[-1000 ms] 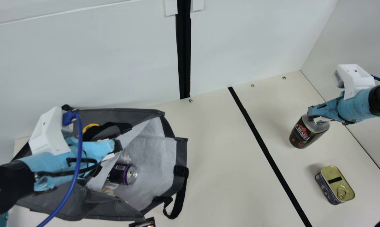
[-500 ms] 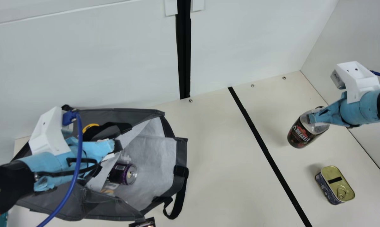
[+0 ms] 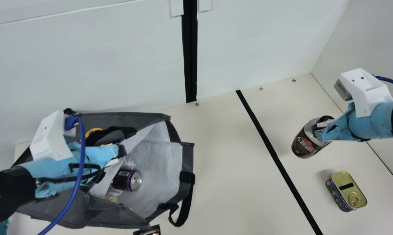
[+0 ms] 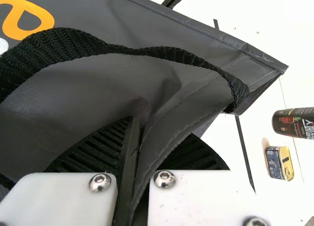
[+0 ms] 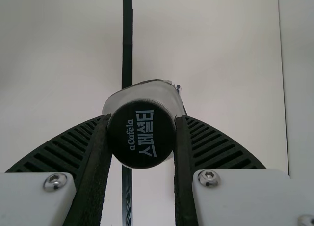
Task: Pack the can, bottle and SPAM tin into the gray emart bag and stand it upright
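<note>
Right gripper [image 3: 321, 130] clamped on the bottle [image 3: 303, 145] by its cap [image 5: 141, 133]. Bottle's tilted: in main view, long axis runs base lower left, cap upper right. Left gripper [image 3: 119, 154] pinching a fold of the gray emart bag [image 3: 118, 215]. Can [image 3: 127, 179] on its side inside, tab end facing right. SPAM tin [image 3: 346, 192] on table [image 3: 229, 182], lid up. Right wrist view gets cap top face-on; main view, bottle's label side.

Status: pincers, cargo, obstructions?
Right pincer gripping bottle; left pincer pinching bag. Can in bag, SPAM tin on table. Bag's loose strap might snag.
</note>
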{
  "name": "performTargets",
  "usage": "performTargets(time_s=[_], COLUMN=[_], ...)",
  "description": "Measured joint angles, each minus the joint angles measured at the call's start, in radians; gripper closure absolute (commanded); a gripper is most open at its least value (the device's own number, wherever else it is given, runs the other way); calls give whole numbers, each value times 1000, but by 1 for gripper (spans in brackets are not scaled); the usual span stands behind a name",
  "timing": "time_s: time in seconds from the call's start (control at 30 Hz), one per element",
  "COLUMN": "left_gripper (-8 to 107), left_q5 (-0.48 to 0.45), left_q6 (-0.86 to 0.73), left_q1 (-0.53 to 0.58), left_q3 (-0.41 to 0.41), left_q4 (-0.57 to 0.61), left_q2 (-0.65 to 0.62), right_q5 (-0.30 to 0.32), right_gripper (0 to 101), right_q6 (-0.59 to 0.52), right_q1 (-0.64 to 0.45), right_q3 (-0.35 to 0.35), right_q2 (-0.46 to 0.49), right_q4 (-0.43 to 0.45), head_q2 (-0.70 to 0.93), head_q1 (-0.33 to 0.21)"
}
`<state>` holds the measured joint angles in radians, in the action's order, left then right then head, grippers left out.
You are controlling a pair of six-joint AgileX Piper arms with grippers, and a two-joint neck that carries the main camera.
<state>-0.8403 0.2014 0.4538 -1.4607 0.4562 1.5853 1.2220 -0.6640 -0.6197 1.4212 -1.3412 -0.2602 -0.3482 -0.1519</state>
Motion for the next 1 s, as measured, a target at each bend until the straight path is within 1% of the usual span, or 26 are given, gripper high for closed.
performTargets(time_s=[0.27,0.63,1.0], left_gripper=[107,107,107], left_q5=[0,0,0], left_q6=[0,0,0], left_q1=[0,0,0], left_q3=[0,0,0], left_q4=[0,0,0], left_q2=[0,0,0], right_q5=[0,-1,-2], right_gripper=[101,101,101], right_q6=[-23,-31,-50], right_q1=[47,143,239], right_q3=[-53,-124,-184], right_q2=[60,145,206], right_q4=[-5,-5,4], head_q2=[0,0,2], head_q1=[0,0,0])
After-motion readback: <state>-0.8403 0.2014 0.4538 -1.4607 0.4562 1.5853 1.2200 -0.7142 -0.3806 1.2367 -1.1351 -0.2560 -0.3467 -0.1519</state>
